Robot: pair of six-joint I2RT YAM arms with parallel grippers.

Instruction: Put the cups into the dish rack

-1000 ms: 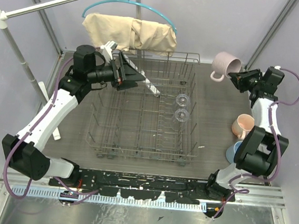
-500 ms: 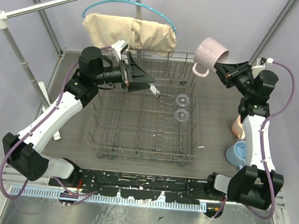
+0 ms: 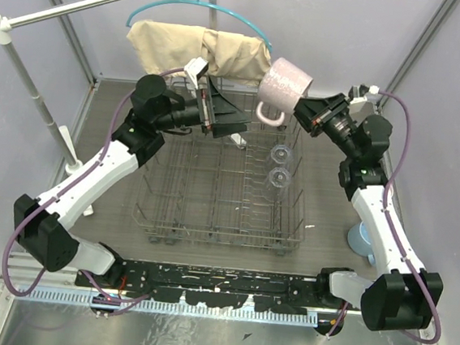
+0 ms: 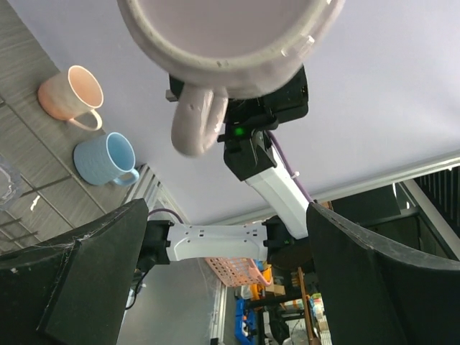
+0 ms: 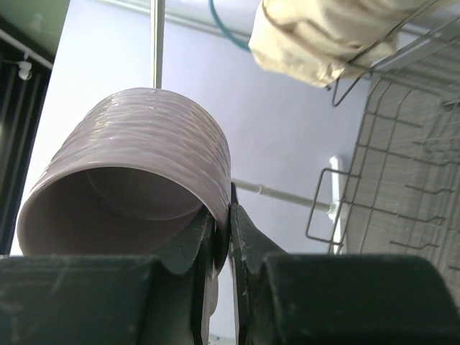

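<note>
My right gripper (image 3: 303, 108) is shut on the rim of the mauve-pink mug (image 3: 283, 86), one finger inside and one outside (image 5: 228, 208). It holds the mug (image 5: 136, 180) tilted in the air above the back right corner of the grey wire dish rack (image 3: 216, 231). My left gripper (image 3: 235, 116) stands wide open over the rack's back edge, facing the mug (image 4: 230, 43), and nothing is between its fingers (image 4: 230, 280). Two clear glass cups (image 3: 279, 165) stand in the rack's right side. A peach mug (image 4: 72, 93) and a light blue mug (image 4: 108, 158) sit on the table right of the rack.
A beige cloth (image 3: 201, 49) hangs on a teal hanger behind the rack, under a white rail (image 3: 91, 4). A white stand (image 3: 64, 134) rises at the left. The right arm covers part of the blue mug (image 3: 360, 234) in the top view.
The right arm has swung left and up, carrying the pink mug from the table's right side to above the rack's back corner. The left gripper has shifted right toward it, still open.
</note>
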